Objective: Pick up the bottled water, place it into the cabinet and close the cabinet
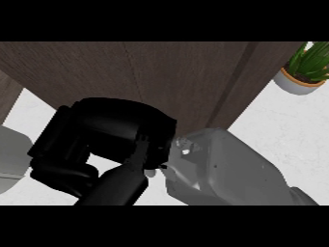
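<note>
While my right hand (102,144) at lower centre hides its fingers and any bottle, I should swing slowly toward the cabinet (145,77) above.

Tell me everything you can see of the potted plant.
The potted plant stands at the view's upper right, on the white counter, just right of the dark wooden cabinet. Its pot is round, white with an orange-brown rim, and looks like glazed ceramic. Long, narrow green leaves fan upward and outward from it, some cut off by the picture's edge. It stands upright, and nothing touches it except the counter beneath; neither hand is near it.
</note>
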